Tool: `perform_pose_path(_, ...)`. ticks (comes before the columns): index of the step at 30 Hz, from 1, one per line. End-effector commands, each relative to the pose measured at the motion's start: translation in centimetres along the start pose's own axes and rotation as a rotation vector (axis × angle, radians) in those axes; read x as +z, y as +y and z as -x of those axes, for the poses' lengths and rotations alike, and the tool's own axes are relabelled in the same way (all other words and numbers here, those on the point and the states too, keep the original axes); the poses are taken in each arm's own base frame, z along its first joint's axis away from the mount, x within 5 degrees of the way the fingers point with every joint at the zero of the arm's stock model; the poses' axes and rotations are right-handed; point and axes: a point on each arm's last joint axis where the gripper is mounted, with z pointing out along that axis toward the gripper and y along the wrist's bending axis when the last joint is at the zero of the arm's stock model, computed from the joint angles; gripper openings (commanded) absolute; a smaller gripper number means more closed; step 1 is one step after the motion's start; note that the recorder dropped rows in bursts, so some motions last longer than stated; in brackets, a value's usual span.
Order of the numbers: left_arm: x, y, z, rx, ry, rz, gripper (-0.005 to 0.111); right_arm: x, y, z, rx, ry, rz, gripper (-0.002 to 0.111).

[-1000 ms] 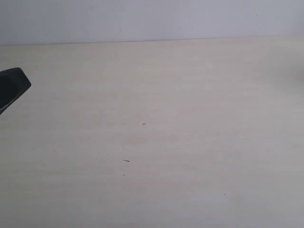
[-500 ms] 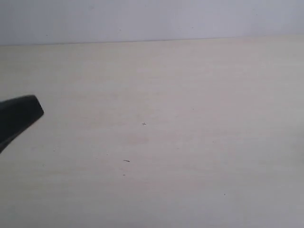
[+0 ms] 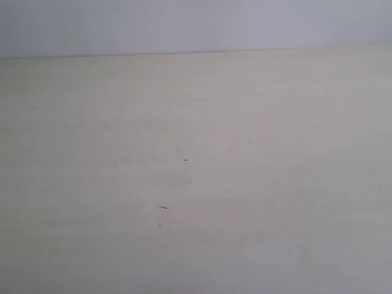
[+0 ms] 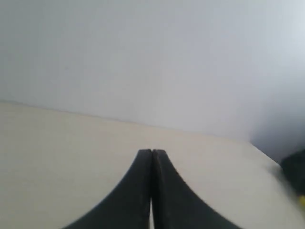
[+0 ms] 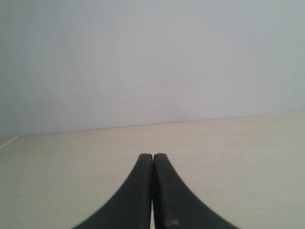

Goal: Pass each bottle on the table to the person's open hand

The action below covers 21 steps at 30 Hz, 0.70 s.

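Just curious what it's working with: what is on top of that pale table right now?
Only a few tiny dark specks show on the table; nothing else is visible. The shut left gripper and right gripper cover small patches of it in their wrist views.

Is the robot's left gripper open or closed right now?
Shut. In the left wrist view the left gripper's two black fingers press flat together, with no gap and nothing held between them.

Soft, even, bright light; all views hazy, washed-out, with no sharp shadows.
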Motion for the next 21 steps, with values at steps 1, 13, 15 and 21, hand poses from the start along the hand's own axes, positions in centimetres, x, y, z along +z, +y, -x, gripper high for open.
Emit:
perform_pose_path(1, -0.8, 0.8, 0.4, 0.12, -0.073, 0.117, 0.0, -0.1, 0.0, 0.0, -0.008, -0.006, 0.003, 0.0)
perform_pose_path(13, -1.8, 1.5, 0.4, 0.185, -0.124, 0.286, 0.0, -0.1, 0.0, 0.0, -0.008, -0.006, 0.003, 0.0)
perform_pose_path(15, -1.8, 1.5, 0.4, 0.185, -0.124, 0.286, 0.0, -0.1, 0.0, 0.0, -0.008, -0.006, 0.003, 0.0)
perform_pose_path(21, -1.9, 1.5, 0.5, 0.155, -0.141, 0.29, 0.0, -0.1, 0.0, 0.0, -0.008, -0.006, 0.003, 0.0)
